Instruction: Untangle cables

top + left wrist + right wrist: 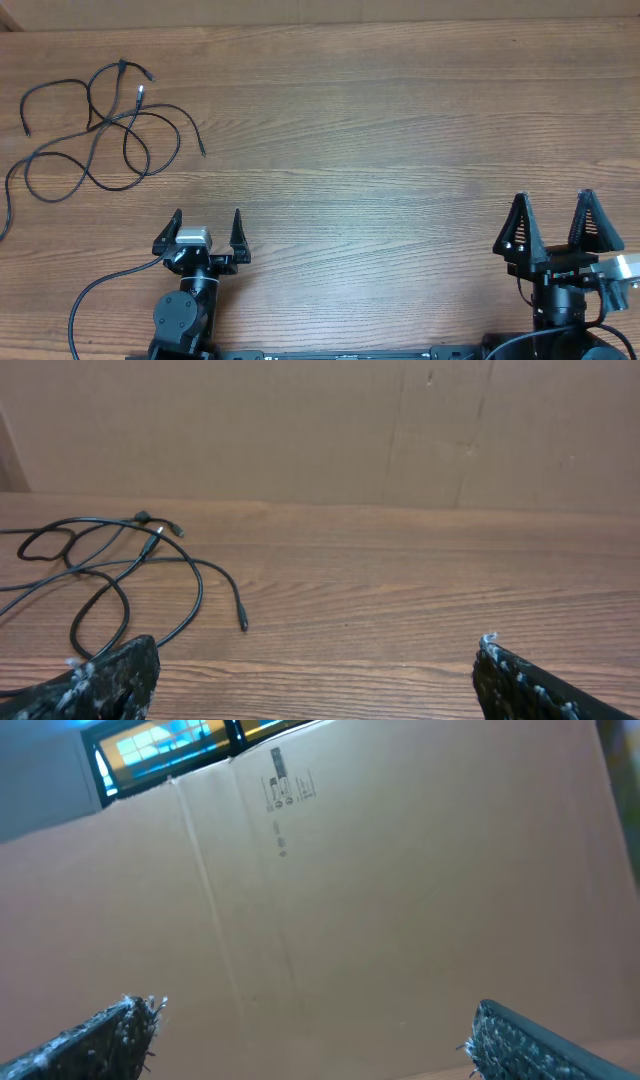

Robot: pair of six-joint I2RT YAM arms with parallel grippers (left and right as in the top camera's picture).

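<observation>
My left pincer (207, 215) sat at the near edge of the counter (400, 150), jaws spread wide and holding nothing. My right pincer (554, 197) was likewise spread and empty, far over on the other side (its own camera showed only a cardboard wall (350, 900)). Ahead and to the left of my left pincer, well apart from it, lay the cables (133, 112), a loose tangle stretched mostly side to side in the far-left corner. One free plug end (203, 153) trailed nearest me. I judged the left arm plainly nearer, so the reach was forward and leftward.
</observation>
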